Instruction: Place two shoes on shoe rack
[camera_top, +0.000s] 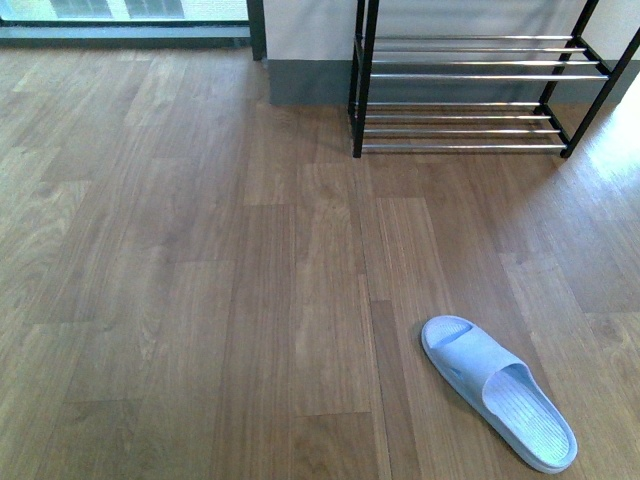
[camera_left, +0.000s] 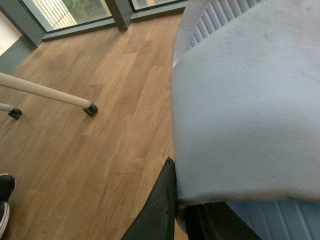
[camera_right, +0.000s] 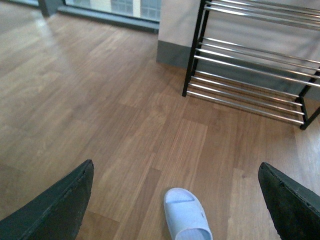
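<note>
Pale-blue slipper (camera_left: 240, 100) sits pinched in the left gripper (camera_left: 182, 212); the right gripper (camera_right: 176, 164), spread wide, should centre over the other slipper (camera_right: 187, 220), at its strap, before closing.

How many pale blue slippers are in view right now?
2. One slipper lies on the floor before the shoe rack; the other slipper is in the left claw.

Setting: domestic interior, likely a home entry area.
Brown wood-plank laminate floor (camera_top: 200, 300) runs to a grey skirting board (camera_top: 300, 85) and a dark-framed floor-level window (camera_top: 120, 10). A black-framed shoe rack with chrome bar shelves (camera_top: 470, 77) stands against the wall, and a pale blue foam slide sandal (camera_top: 497, 390) lies on the boards.
</note>
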